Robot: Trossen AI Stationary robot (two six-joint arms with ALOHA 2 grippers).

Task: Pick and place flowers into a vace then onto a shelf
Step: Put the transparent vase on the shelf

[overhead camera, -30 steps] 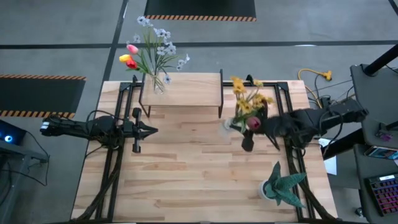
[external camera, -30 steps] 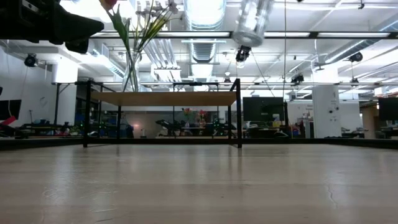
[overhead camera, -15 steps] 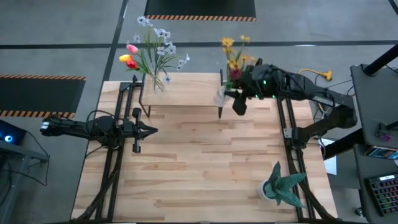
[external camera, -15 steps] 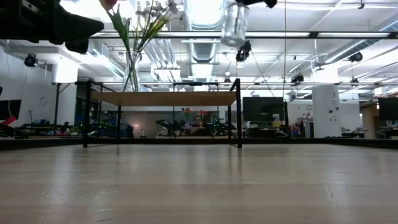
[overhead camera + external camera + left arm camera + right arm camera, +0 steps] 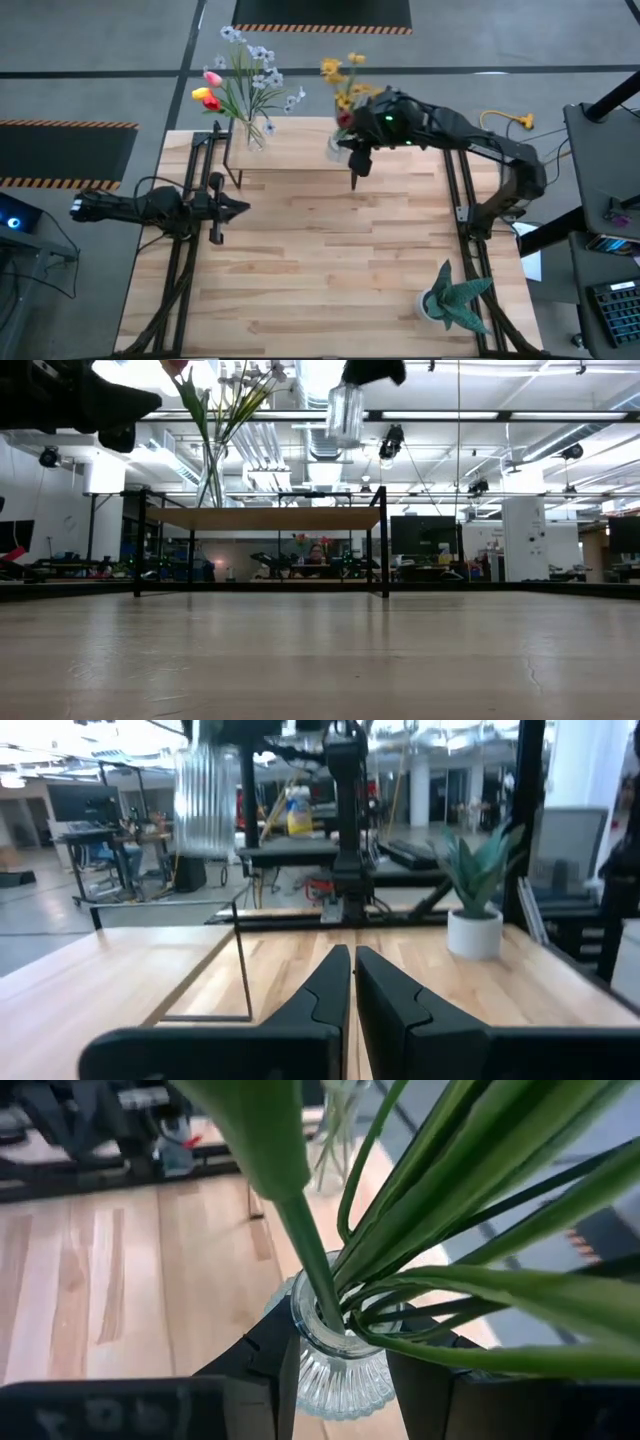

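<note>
Over the right end of the shelf (image 5: 292, 143), we see the right gripper (image 5: 345, 150) clamped on a ribbed clear glass vase (image 5: 335, 1365), its two dark fingers (image 5: 420, 1380) pressed against the fluted sides just below the round rim. From that narrow mouth rise smooth green stems and long strap-like leaves, topped in the high view by the yellow-bloomed bunch (image 5: 345, 80) with a dark maroon bloom among it. From table height we see the held vase hanging in the air above the shelf's thin light wooden board, clear of it.

At the shelf's left end stands a second vase (image 5: 212, 475), tall and clear, holding red, yellow and pink tulips and a spray of small pale blossoms (image 5: 255, 75). Thin black metal legs carry the board over the larger planked tabletop (image 5: 320, 270).

Well apart, the left gripper (image 5: 352, 982) waits high over the table's left side, its tapered dark fingers closed together on nothing. A spiky-leaved potted plant (image 5: 452, 297) sits in a white pot near the table's front right corner.
</note>
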